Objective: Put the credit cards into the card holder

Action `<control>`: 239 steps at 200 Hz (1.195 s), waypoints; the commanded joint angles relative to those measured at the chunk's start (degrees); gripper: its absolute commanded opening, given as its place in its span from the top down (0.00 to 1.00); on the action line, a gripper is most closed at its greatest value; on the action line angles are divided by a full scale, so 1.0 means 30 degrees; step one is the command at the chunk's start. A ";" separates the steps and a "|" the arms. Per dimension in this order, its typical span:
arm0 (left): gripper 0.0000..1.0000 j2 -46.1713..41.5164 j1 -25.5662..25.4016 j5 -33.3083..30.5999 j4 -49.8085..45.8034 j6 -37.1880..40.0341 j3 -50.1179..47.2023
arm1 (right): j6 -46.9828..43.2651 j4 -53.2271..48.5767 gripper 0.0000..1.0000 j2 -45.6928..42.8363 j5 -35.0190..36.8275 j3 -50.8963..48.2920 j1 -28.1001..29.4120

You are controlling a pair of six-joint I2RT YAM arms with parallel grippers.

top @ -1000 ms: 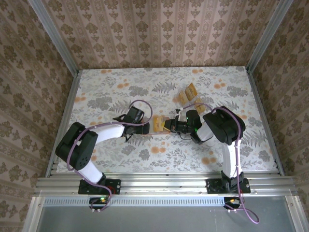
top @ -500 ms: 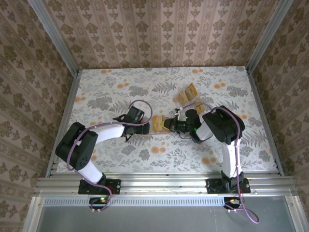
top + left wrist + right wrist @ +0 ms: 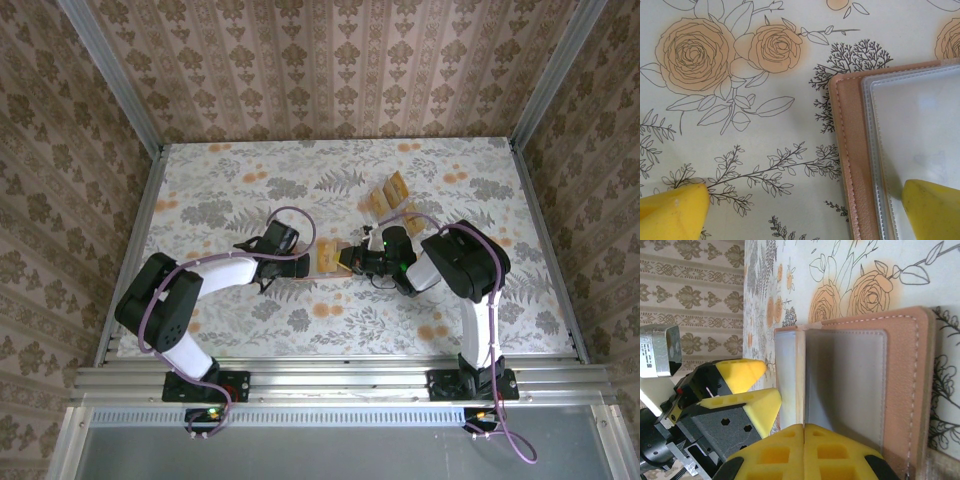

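The left jaws stood spread apart and grasped nothing. One yellow foam pad (image 3: pixel 672 212) rested on the floral-printed counter (image 3: pixel 740 165) just outside the wallet's edge. The other pressed down on the clear plastic sleeve (image 3: pixel 920 125) inside it, apparently pinning the wallet flat. Between the two sets of jaws lay the card holder (image 3: pixel 902 390), a flat salmon-pink folding wallet with pale stitching and a greyish inner face. It was spread open on the counter, one end under the left jaws and the other just in front of the right ones. The right jaws were clenched on a thin tan rectangular credit card (image 3: pixel 800 385), seen edge-on from the wrist. Its far end reached out over the wallet's inner face, along the line between the two grey panels; whether that end had entered a pocket could not be told. Beyond the right jaws, well apart from the holder, at least two more tan-orange cards (image 3: pixel 378 202) lay on the counter. By my judgement the task was in its early part. One card was at the mouth of the holder but not visibly seated, the spare cards were yet to be fetched, and no stored card could be made out in the sleeve under the left jaws.
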 commanded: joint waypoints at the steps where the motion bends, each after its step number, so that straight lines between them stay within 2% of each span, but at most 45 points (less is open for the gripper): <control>1: 0.00 0.0081 -0.0075 -0.0473 -0.1146 0.0021 -0.0514 | -0.0423 -0.1414 1.00 -0.0072 0.0665 -0.0435 0.0093; 71: 0.00 0.0094 -0.0068 -0.0443 -0.1160 0.0017 -0.0492 | -0.0278 -0.1487 1.00 0.0484 -0.0466 0.0032 0.0114; 239: 0.00 0.0094 -0.0075 -0.0414 -0.1131 -0.0008 -0.0520 | -0.0595 -0.2459 1.00 0.0530 -0.0452 0.0458 0.0533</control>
